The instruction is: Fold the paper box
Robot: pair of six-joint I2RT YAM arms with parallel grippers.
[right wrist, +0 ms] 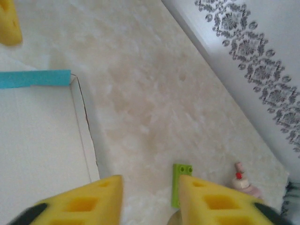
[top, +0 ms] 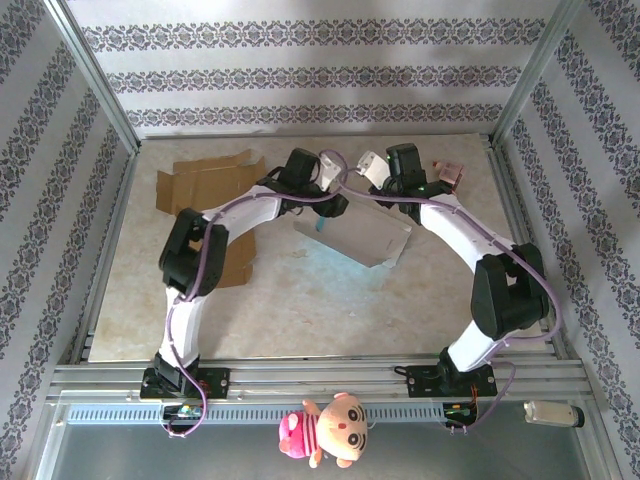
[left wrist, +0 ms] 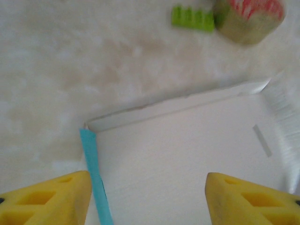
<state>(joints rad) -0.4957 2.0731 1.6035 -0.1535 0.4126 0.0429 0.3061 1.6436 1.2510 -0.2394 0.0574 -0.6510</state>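
Observation:
The white paper box (top: 358, 238) lies flat in the middle of the table, with a blue strip (top: 320, 226) on its left side. In the left wrist view the box (left wrist: 187, 154) has one thin side flap raised along its far edge, and the blue strip (left wrist: 96, 173) runs down its left side. My left gripper (left wrist: 147, 180) hovers open over the box, holding nothing. My right gripper (right wrist: 150, 185) is open beside the edge of the box (right wrist: 42, 136), over bare table. Both grippers sit at the box's far side, left (top: 318, 208) and right (top: 385, 190).
Flat brown cardboard pieces (top: 205, 182) lie at the back left and under the left arm (top: 236, 266). A green brick (right wrist: 181, 183), a small toy figure (right wrist: 241, 180) and a round red-and-green object (left wrist: 248, 18) lie past the box. A patterned wall (right wrist: 253, 61) borders the table.

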